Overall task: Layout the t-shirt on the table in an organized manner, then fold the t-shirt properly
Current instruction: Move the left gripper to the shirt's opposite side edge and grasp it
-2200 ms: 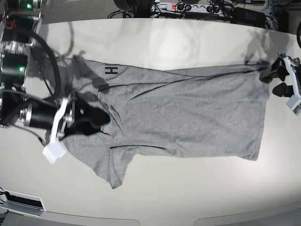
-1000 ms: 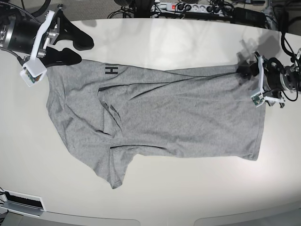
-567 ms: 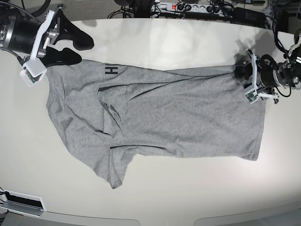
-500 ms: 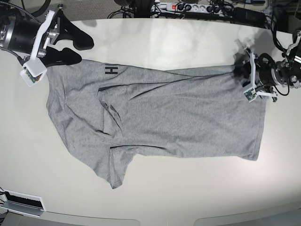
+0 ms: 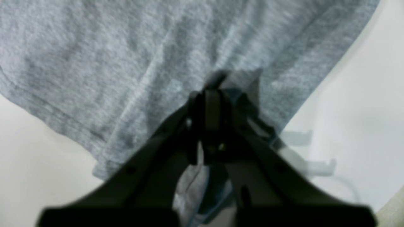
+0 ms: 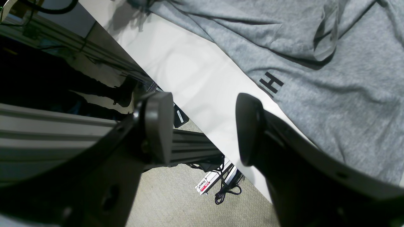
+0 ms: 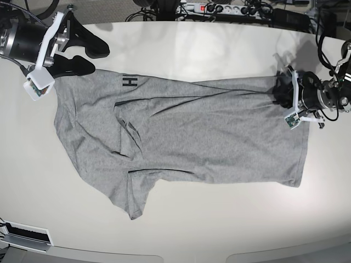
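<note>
The t-shirt [image 7: 186, 137] lies spread but creased across the table [image 7: 219, 230], one sleeve tucked under; no fold made. Left gripper [image 7: 285, 92], open a second ago, is now clamped on the hem corner. Right gripper [image 7: 88, 55] hangs agape, empty, beside the lettered edge, position changed.

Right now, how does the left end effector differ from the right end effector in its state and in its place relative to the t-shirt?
The left end effector is shut, pinching the hem corner of the t-shirt; the right end effector stands open and holds nothing. The left one touches the fabric at the shirt's bottom end; the right one is at the opposite end near the black lettering, and no contact shows. Both have black fingers and are over the table.
</note>
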Motion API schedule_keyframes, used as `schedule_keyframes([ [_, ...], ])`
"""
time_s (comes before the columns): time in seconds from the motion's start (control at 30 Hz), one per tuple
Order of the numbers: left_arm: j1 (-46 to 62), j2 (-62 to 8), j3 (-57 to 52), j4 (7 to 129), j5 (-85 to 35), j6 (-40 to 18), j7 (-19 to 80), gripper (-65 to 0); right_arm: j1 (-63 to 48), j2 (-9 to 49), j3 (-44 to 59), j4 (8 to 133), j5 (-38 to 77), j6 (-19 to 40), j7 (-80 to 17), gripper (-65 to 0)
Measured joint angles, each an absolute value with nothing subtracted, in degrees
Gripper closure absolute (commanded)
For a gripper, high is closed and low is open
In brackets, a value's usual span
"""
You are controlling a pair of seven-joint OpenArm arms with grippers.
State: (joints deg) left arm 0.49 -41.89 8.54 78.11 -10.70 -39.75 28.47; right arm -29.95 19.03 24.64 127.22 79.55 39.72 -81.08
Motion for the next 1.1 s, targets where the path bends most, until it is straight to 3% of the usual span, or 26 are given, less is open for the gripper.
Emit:
schedule_keyframes([
  [0.57,-3.7,-43.03,8.56,84.33,-11.09,-39.05,29.65,0.0,-29.82,19.05,24.64,127.22,79.53,39.72,-81.1,-32.5],
  [0.73,-5.93,-43.0,8.56,84.33,-11.14,-36.49,29.76,-1.0,-29.8,19.05,24.64,127.24,79.53,39.72,-81.08,-32.5],
  [0.8,-7.05,-42.98,8.56,84.33,-10.52,-34.81,29.61,-8.6,-29.8,19.05,24.64,127.22,79.55,39.72,-81.08,-32.5],
  [0.9,-8.95,-42.98,8.56,84.33,-9.1,-30.2,29.56,-27.2,-29.82,19.05,24.64,127.22,79.53,39.72,-81.08,-32.5],
  [0.97,-9.72,-43.03,8.56,84.33,-9.19,-26.83,29.45,-36.1,-29.82,19.05,24.64,127.22,79.53,39.72,-81.08,-32.5],
  [1.1,-9.39,-42.94,8.56,84.36,-10.31,-19.77,32.86,-36.8,-29.8,19.05,24.64,127.24,79.53,39.72,-81.08,-32.5],
])
